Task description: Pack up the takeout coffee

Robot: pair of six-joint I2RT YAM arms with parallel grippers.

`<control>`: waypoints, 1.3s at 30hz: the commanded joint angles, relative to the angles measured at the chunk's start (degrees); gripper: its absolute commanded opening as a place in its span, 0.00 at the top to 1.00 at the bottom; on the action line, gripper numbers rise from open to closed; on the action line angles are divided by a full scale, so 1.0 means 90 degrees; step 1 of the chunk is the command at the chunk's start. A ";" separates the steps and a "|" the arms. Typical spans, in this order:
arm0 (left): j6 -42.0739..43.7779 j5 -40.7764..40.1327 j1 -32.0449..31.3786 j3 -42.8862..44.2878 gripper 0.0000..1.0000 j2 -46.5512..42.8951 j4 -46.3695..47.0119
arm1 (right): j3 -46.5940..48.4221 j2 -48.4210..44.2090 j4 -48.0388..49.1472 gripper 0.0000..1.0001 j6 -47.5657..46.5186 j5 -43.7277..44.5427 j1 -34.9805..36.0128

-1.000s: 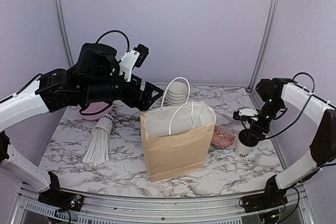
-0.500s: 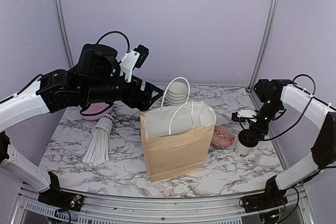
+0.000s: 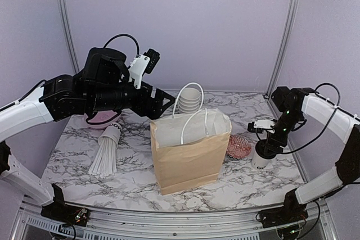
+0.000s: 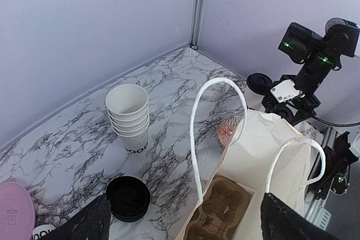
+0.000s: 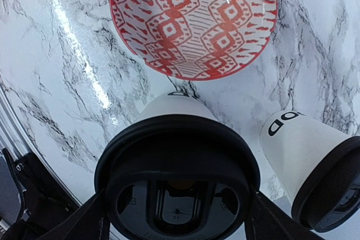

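A takeout coffee cup (image 5: 177, 178), white with black letters and a black lid, stands on the marble table at the right; it also shows in the top view (image 3: 259, 160). My right gripper (image 3: 266, 145) is down over it, open, with one finger (image 5: 84, 220) on each side of the lid; the fingertips are hidden. A second lidded cup (image 5: 312, 158) stands just beside it. The brown paper bag (image 3: 188, 153) stands open mid-table with a cardboard cup carrier (image 4: 225, 212) inside. My left gripper (image 3: 165, 97) hovers above the bag's left rear, open and empty.
A red patterned bowl (image 3: 239, 146) lies between bag and cups. A stack of lidless white cups (image 4: 128, 117) and a pile of black lids (image 4: 128, 198) stand behind the bag. A cup of wrapped straws (image 3: 107, 147) and a pink bowl (image 3: 100, 118) sit at left.
My right gripper has stayed almost still over the cup. The left arm and the bag have not moved.
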 commanded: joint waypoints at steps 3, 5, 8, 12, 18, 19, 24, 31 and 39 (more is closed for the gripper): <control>-0.0102 0.0106 -0.0006 -0.0023 0.07 0.0018 0.0108 | -0.0236 -0.0015 -0.0096 0.21 0.0058 0.0117 0.0085; -0.0133 0.0127 -0.0011 -0.0015 0.07 0.0046 0.0107 | -0.0228 -0.0044 -0.0068 0.26 0.0084 0.0133 0.0085; -0.0132 0.0126 -0.0010 0.0011 0.07 0.0071 0.0088 | -0.0156 -0.0083 -0.0112 0.36 0.0100 0.0123 0.0086; -0.0078 -0.0010 -0.0010 0.0085 0.07 0.0098 0.0032 | 0.0286 -0.0266 -0.0448 0.43 0.0087 -0.0258 0.0091; 0.0027 0.0077 0.0209 0.0345 0.07 0.0230 -0.0406 | 0.1399 -0.0891 -0.0924 0.46 -0.0044 -0.1046 0.0095; 0.0032 0.0186 0.0256 0.0413 0.07 0.0278 -0.0490 | 0.1489 -0.1026 -0.0918 0.46 -0.0087 -0.1089 0.0095; 0.0102 0.0541 0.0347 0.0602 0.08 0.0532 -0.0699 | 0.2105 -0.1342 -0.0921 0.47 -0.0167 -0.1233 0.0097; 0.0190 0.1366 0.0370 0.1031 0.13 0.1054 -0.0837 | 0.2710 -0.1398 -0.0924 0.48 -0.0227 -0.1777 0.0095; 0.0358 0.1378 0.0432 0.1266 0.24 0.1375 -0.0941 | 0.4321 -0.1167 -0.0915 0.51 -0.0260 -0.3557 0.0109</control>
